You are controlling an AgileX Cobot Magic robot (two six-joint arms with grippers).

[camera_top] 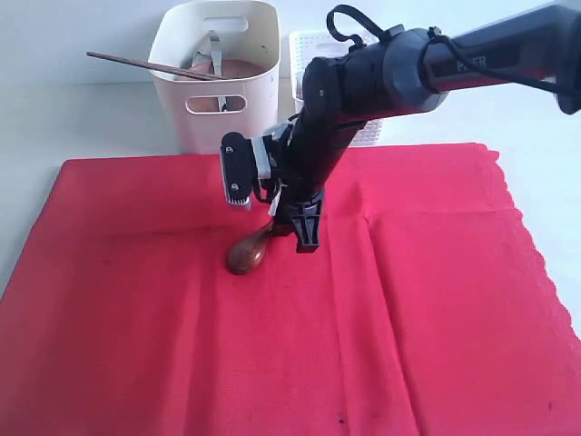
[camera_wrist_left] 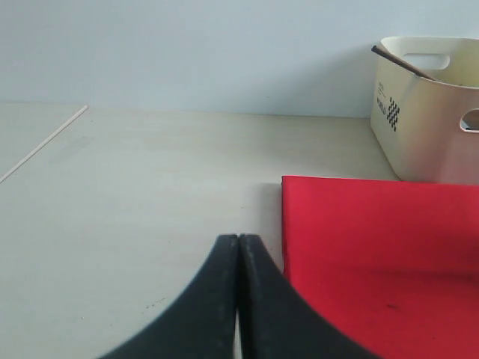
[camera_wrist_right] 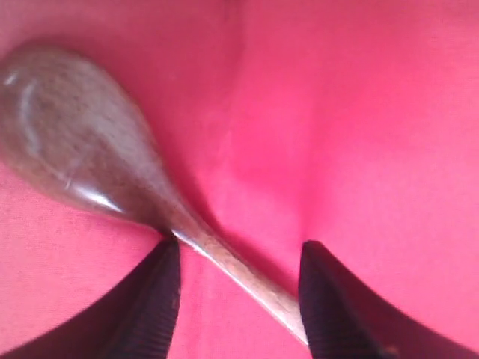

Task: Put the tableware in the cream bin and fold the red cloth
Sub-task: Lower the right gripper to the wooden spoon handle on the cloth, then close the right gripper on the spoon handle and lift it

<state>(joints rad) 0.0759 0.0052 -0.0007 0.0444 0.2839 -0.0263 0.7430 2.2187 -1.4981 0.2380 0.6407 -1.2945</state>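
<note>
The red cloth [camera_top: 427, 300] lies spread flat over the table, its scalloped edge on the right. On it, near the middle, lies the brown wooden spoon [camera_top: 247, 254] [camera_wrist_right: 75, 142]. My right gripper [camera_top: 289, 229] [camera_wrist_right: 238, 250] points down at the cloth and stands open, its fingers on either side of the spoon's thin handle with a wide gap. The cream bin [camera_top: 204, 123] [camera_wrist_left: 426, 127] stands behind the cloth, holding dark chopsticks [camera_top: 145, 64] that stick out to the left and a brown plate [camera_top: 234, 71]. My left gripper [camera_wrist_left: 239, 243] is shut over bare table beside the cloth's corner [camera_wrist_left: 374, 247].
A white lattice basket [camera_top: 307, 45] stands behind the right arm, next to the cream bin. Pale table surface [camera_wrist_left: 135, 187] stretches left of the cloth. The right arm crosses above the cloth's upper middle.
</note>
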